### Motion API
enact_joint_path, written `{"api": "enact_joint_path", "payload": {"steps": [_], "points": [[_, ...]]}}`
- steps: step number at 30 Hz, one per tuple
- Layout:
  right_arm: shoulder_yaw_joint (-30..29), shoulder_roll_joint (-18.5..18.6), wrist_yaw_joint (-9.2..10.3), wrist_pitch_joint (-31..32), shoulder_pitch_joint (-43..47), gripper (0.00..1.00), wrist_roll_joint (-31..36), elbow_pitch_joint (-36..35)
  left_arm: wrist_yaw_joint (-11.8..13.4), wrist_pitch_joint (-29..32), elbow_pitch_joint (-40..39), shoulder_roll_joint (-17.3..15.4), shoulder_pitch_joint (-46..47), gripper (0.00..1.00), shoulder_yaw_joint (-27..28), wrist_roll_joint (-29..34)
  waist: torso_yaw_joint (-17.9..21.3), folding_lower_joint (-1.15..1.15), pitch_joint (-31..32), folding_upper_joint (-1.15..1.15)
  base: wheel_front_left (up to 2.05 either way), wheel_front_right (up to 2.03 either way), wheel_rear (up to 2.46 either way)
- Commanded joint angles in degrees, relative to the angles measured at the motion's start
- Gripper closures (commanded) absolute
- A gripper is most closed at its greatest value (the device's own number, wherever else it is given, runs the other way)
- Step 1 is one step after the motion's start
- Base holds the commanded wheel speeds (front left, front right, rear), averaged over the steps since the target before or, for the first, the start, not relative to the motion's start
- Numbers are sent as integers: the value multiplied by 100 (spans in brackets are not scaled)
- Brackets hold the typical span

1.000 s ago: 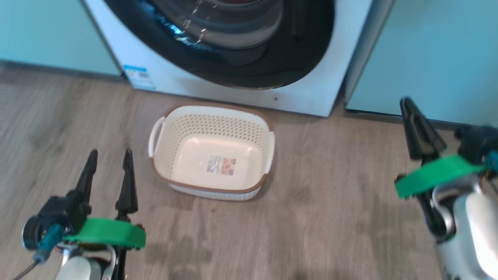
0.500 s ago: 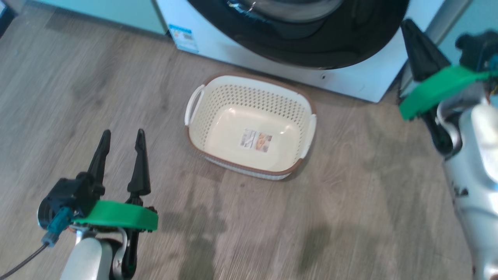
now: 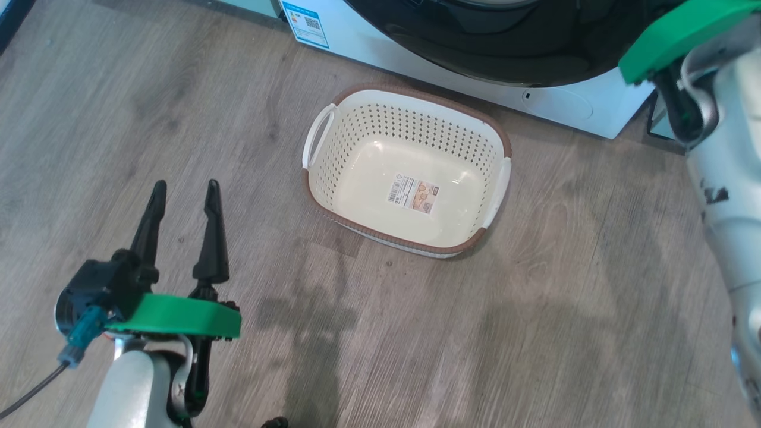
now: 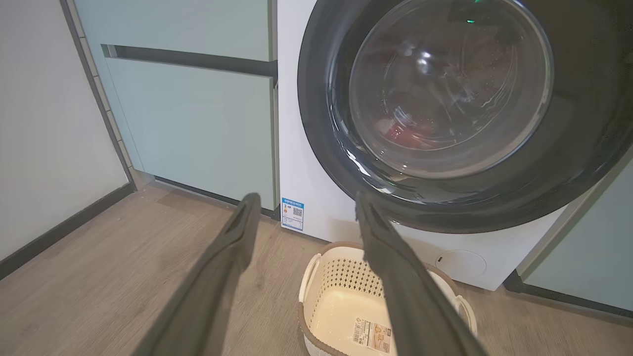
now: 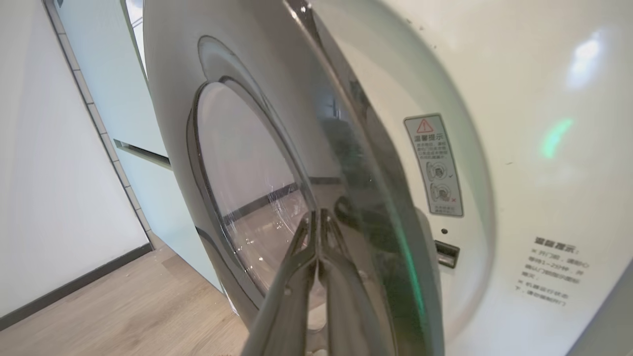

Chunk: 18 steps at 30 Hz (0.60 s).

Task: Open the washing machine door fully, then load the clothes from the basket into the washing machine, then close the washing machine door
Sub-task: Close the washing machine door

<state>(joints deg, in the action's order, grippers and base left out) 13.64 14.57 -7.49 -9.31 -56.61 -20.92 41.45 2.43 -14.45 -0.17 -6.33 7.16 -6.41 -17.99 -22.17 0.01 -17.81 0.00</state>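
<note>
On the floor just before the washing machine (image 4: 306, 163) the basket (image 3: 416, 122) sits empty, and the clothes (image 4: 403, 134) show red through the glass of the washing machine door (image 4: 445, 99), so closing looks to be the step in hand. Seen from the right wrist, the door stands slightly ajar. The right gripper (image 5: 319, 217), fingers pressed together and empty, points at its glossy ring; the left gripper (image 3: 185, 187) hangs spread, holding nothing. Next, probably, a steady push near the free edge until it latches.

Grey-brown wood-grain floor (image 3: 178, 89) runs up to pale teal cabinets (image 4: 198, 123) — flat fronts split by a dark horizontal gap (image 4: 188, 58). A plain white wall (image 4: 44, 123) adjoins them, edged by a dark skirting board (image 4: 64, 227).
</note>
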Motion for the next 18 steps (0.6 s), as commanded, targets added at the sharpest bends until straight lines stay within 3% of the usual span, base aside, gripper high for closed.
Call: {"api": "enact_joint_path", "payload": {"steps": [1,18], "points": [[94,-100,0,-82,-244,100,-63,-63,-19,-54,-186,-60,193,0,266,63,-1,-1,-7,0,0,0,0],[356,145,0,-315,-1505,100,-275,1188,-266,-54,-208,183,366,0,437,234,-178,-1,-277,0,0,0,0]]}}
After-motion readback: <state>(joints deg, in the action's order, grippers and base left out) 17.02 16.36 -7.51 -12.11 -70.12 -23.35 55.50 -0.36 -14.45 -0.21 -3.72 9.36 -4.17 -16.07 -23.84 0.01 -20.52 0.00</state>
